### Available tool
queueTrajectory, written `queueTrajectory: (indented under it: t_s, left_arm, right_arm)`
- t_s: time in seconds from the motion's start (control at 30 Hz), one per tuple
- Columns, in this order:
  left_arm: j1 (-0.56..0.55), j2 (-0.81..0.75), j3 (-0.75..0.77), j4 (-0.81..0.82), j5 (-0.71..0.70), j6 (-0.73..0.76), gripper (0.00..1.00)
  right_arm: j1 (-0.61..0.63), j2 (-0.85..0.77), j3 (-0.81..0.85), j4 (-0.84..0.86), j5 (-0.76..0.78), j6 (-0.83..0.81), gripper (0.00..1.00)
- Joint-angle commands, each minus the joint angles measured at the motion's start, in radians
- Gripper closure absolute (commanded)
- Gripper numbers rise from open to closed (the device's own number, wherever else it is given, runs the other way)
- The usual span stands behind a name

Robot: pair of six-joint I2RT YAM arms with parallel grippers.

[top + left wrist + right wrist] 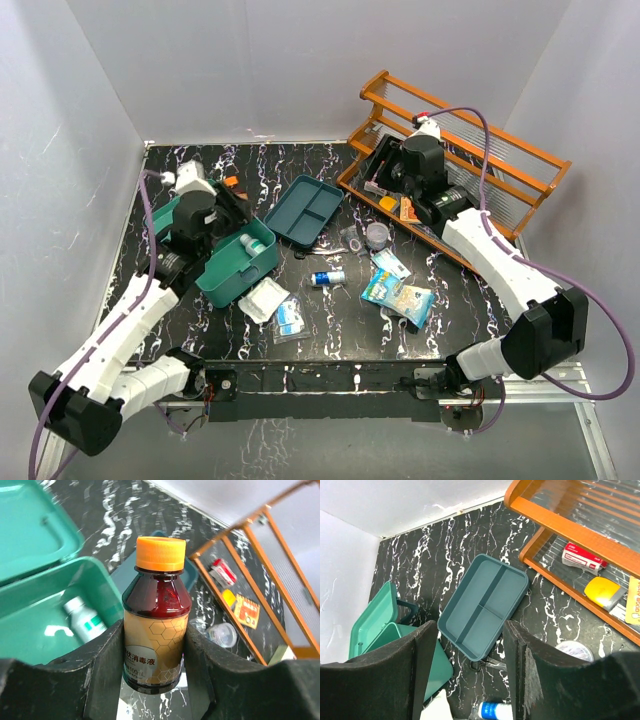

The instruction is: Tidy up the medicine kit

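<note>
The teal medicine kit point(236, 266) stands open at the left, with its lid point(166, 214) tipped back. A white bottle with a green label point(256, 240) lies inside it and also shows in the left wrist view point(84, 621). The matching insert tray point(306, 209) lies empty on the table to the kit's right, and shows in the right wrist view point(485, 605). My left gripper point(155, 632) is shut on a brown syrup bottle with an orange cap point(158, 592), held upright just behind the open box. My right gripper point(470, 672) is open and empty, high near the rack's left end.
An orange wooden rack point(505, 152) stands at the back right, holding a red-and-white box point(581, 559), a yellow item point(602, 591) and an orange packet. On the table lie a blue-and-white bottle point(328, 278), a round clear container point(377, 236), sachets point(400, 297) and white packets point(263, 298).
</note>
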Motion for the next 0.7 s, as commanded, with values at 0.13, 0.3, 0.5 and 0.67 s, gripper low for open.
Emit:
queueTrajectory:
  t_s: [0.13, 0.3, 0.5, 0.67]
  left_arm:
    - [0.049, -0.068, -0.128, -0.104, -0.158, -0.435, 0.71]
    - [0.077, -0.028, -0.150, -0.116, -0.163, -0.488, 0.69]
    - [0.129, 0.057, -0.123, -0.138, -0.117, -0.462, 0.69]
    - [0.142, 0.102, -0.116, -0.191, -0.132, -0.478, 0.70]
  right_arm:
    - [0.001, 0.000, 0.086, -0.027, -0.035, 0.014, 0.47]
    - [0.001, -0.016, 0.069, -0.030, -0.039, 0.011, 0.47]
    - [0.002, -0.027, 0.063, -0.028, -0.034, -0.005, 0.47]
    - [0.001, -0.030, 0.063, -0.030, -0.024, -0.016, 0.47]
